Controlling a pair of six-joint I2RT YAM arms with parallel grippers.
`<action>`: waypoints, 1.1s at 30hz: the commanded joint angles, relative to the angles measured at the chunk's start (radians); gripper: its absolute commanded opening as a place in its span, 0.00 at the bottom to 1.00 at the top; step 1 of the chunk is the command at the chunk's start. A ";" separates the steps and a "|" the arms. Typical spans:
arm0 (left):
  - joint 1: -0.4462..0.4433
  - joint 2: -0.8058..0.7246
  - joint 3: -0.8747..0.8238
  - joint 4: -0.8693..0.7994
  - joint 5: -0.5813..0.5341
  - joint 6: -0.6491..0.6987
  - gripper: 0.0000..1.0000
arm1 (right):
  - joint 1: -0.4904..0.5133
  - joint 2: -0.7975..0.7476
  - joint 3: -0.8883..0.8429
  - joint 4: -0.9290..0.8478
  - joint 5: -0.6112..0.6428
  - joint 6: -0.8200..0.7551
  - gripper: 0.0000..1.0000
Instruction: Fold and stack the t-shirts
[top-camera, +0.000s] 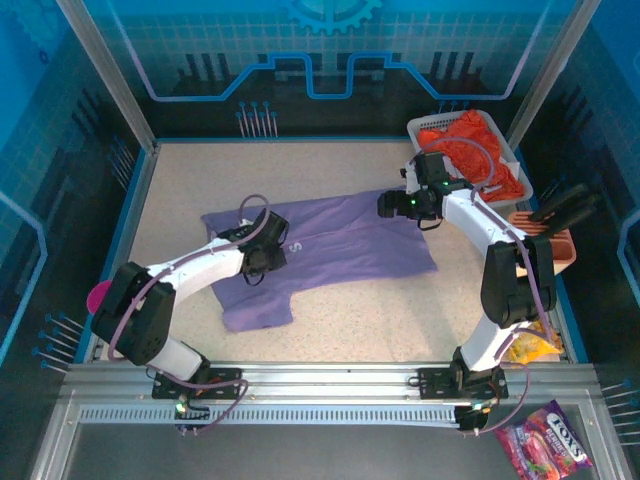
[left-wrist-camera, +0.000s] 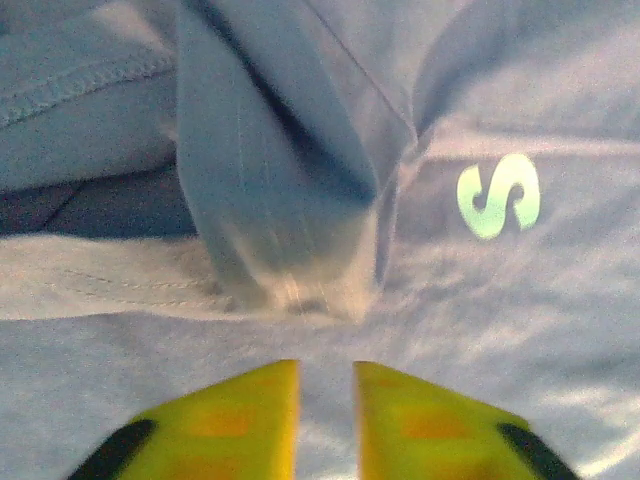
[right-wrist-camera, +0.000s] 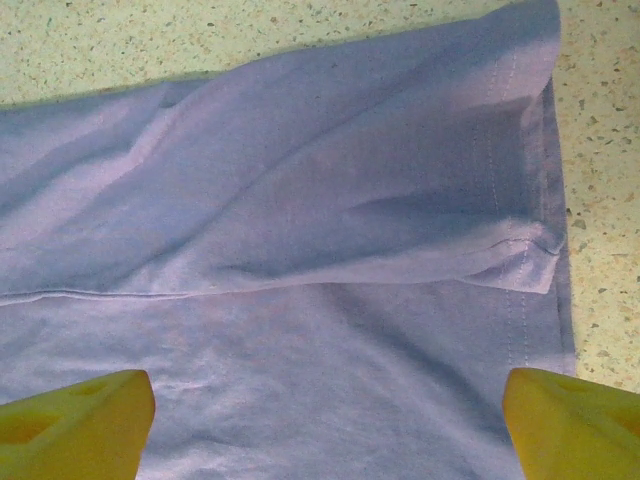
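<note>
**Desk:** Where's the shirt you're working on?

**Me:** The lavender t-shirt lies spread mid-table on the speckled table. It's partly folded. In my right wrist view one layer is doubled over another, with the hem stitching at the right edge. A white "S" shows in my left wrist view.

**Desk:** And your grippers?

**Me:** My left gripper sits low over the shirt's left part. Its yellow fingers are parted by a narrow gap, with nothing pinched. A blurred, raised fold of cloth stands just ahead of the tips. My right gripper hovers over the shirt's far right part, jaws wide apart, holding nothing.

**Desk:** The other shirt?

**Me:** The orange-red t-shirt is bunched in the white slatted basket at the far right corner, just behind my right arm.
</note>
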 joint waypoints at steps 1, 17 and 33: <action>-0.039 -0.013 0.032 -0.089 -0.065 -0.016 0.47 | -0.005 0.016 0.020 -0.012 -0.023 0.004 0.91; 0.316 -0.089 0.099 -0.141 0.211 0.243 0.59 | 0.020 0.015 0.034 -0.029 -0.032 0.003 0.91; 0.405 0.008 0.041 -0.081 0.207 0.217 0.53 | 0.021 0.011 0.043 -0.043 -0.035 -0.007 0.91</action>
